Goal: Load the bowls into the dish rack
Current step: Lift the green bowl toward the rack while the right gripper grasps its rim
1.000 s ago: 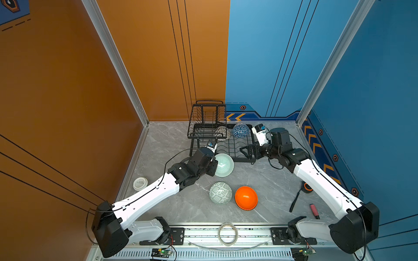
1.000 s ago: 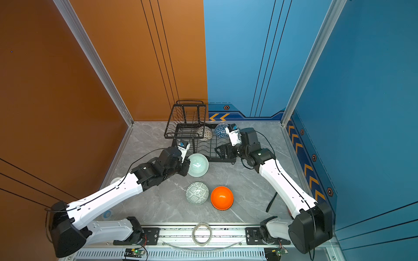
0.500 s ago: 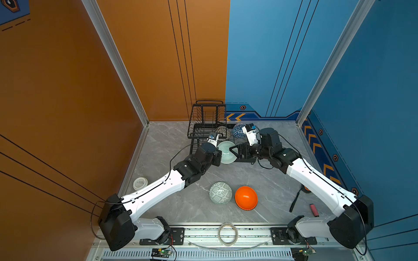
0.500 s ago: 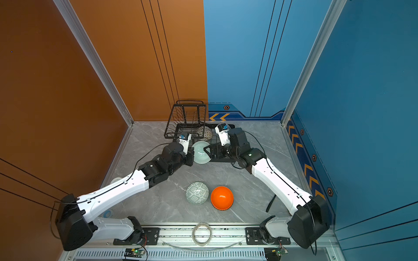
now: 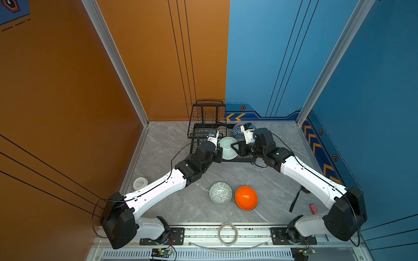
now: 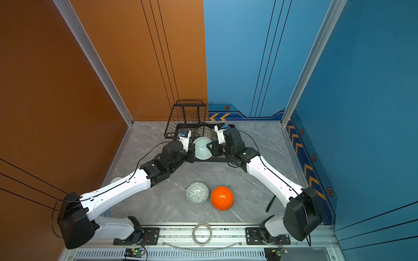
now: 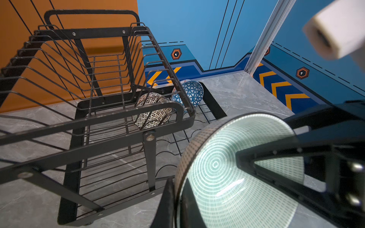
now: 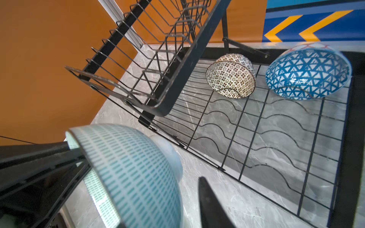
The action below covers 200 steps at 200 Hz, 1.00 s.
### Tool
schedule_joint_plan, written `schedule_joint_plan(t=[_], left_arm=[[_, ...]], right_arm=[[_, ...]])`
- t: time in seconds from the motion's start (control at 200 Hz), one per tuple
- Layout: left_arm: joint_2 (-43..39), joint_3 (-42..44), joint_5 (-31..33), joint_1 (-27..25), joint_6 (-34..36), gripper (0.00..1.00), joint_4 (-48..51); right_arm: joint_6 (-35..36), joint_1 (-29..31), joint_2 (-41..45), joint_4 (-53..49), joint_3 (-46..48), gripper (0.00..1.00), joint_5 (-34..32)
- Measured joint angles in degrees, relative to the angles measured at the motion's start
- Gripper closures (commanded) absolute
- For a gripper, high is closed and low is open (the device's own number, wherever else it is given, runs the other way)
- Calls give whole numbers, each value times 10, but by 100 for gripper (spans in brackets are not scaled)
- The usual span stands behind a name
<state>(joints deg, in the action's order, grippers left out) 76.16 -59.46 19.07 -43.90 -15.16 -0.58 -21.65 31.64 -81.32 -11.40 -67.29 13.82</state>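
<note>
Top views both show, nearest, a mint-grey maze-patterned bowl (image 5: 220, 193) just beside a glossy orange bowl (image 5: 246, 198) on the grey marbled bench (image 5: 194, 212), a pair neither wrist view catches. Beyond them the pale mint bowl (image 7: 217, 173), fine-dashed outside and ringed inside, is held on edge above the near edge of the black wire dish rack (image 8: 188, 65): the left fingers (image 7: 166, 201) are clamped on its rim, while the right fingers (image 8: 209, 201) straddle the opposite rim, whether pinching I cannot tell. Farthest, the wrist views show plainly a dark-lattice bowl (image 8: 230, 79) and a blue triangle bowl (image 8: 308, 75) tilted in the lower tray's wavy slots.
</note>
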Motion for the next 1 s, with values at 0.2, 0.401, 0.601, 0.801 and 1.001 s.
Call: schedule_joint_plan(t=[0.2,0.401,0.601,0.801,1.001], left_arm=[[0,1,2,0,-2,100,-18],[4,3,-3,4,-2,100,-17],[3,1,-47,12,7,61,-13],[-3,-10,-92,22,36,17,33],[-22,-33,-113,49,65,2,91]], right_arm=[[1,3,-20,6,0,96,-16],[-3,5,-25,5,0,100,-22],[17,2,-25,1,0,100,-24],[78,-12,-25,-2,0,100,-17],[171,-50,-22,-11,0,100,10]])
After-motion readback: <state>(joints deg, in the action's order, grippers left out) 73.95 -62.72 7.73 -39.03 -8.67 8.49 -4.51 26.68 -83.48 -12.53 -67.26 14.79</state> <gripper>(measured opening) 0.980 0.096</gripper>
